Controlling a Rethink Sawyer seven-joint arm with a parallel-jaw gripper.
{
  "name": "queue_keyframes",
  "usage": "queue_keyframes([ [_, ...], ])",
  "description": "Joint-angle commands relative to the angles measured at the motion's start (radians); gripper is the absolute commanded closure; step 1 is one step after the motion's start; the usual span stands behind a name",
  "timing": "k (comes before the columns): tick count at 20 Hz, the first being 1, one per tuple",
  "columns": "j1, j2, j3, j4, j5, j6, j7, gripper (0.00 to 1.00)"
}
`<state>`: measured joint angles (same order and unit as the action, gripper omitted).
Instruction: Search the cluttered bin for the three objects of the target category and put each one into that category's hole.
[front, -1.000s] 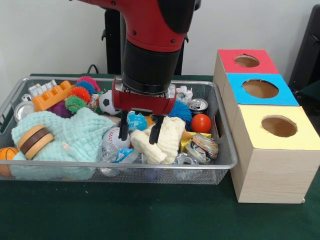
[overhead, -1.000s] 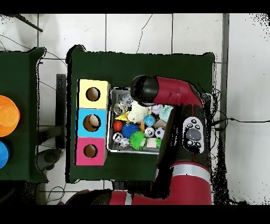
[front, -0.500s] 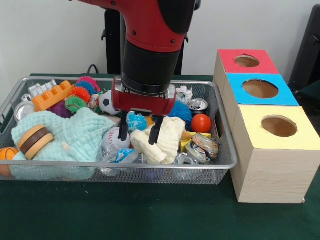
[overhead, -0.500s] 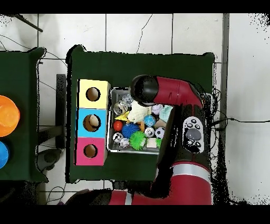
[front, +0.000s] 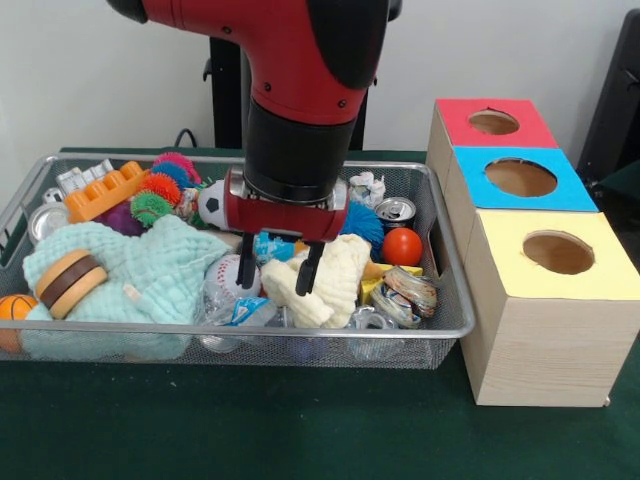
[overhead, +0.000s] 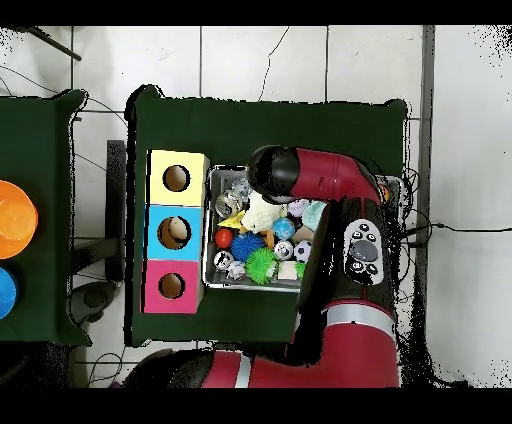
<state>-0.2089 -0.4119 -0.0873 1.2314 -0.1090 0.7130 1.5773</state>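
Note:
My gripper (front: 278, 274) hangs open above the things in the wire bin (front: 300, 328). In the front view, the finger on the left is near a baseball (front: 226, 281), and the one on the right is near a cream cloth (front: 335, 275). Nothing is held between them. Other balls lie around: a red ball (front: 402, 246), a soccer ball (front: 210, 203) and a small basketball (front: 12, 308) at the left end. In the overhead view the arm (overhead: 320, 180) covers the gripper; the cream cloth (overhead: 262, 212) and red ball (overhead: 224, 238) show beside it.
A mint cloth (front: 150, 265) fills the bin's left. Spiky balls (front: 160, 188), an orange block (front: 105, 192) and cans (front: 396, 210) crowd the back. Right of the bin stand boxes with a red hole (front: 493, 122), blue hole (front: 520, 177) and yellow hole (front: 558, 252).
The gripper has sunk a little lower over the bin, still open. The arm's upper link has swung slightly left. The bin's contents have not moved.

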Motion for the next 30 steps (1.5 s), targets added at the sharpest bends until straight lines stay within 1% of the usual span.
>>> queue_keyframes([
  [1,0.003,0.079,-0.006,-0.018,-0.012,-0.018,0.179,0.00],
  [4,0.000,0.090,-0.007,-0.032,-0.007,-0.013,0.179,0.00],
  [9,0.006,0.095,-0.016,-0.024,-0.003,-0.027,0.198,0.00],
  [16,-0.007,0.103,-0.029,-0.029,-0.008,-0.029,0.190,0.00],
  [25,-0.006,0.082,-0.065,0.031,-0.017,-0.081,0.200,0.00],
  [30,-0.006,0.108,-0.065,0.004,-0.009,-0.087,0.192,0.00],
])
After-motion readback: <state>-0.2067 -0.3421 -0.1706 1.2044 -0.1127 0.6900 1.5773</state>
